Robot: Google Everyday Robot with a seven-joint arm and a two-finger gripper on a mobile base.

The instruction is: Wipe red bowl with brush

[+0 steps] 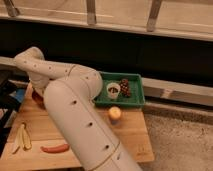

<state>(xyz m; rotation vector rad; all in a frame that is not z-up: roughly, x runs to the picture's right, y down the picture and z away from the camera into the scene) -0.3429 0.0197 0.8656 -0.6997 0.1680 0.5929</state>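
The red bowl (35,98) sits at the far left of the wooden table (131,136). Only a thin orange-red sliver of it shows beside my white arm (75,110). The arm bends at its elbow (30,60) above the bowl and reaches down over it. My gripper is hidden behind the arm, at the bowl; it is shut. The brush is hidden from view.
A green tray (136,101) at the back holds a white cup (113,90) and a dark cluster (124,86). An orange fruit (115,113) lies in front of the tray. A red sausage-like item (55,148) and yellow strips (22,138) lie front left.
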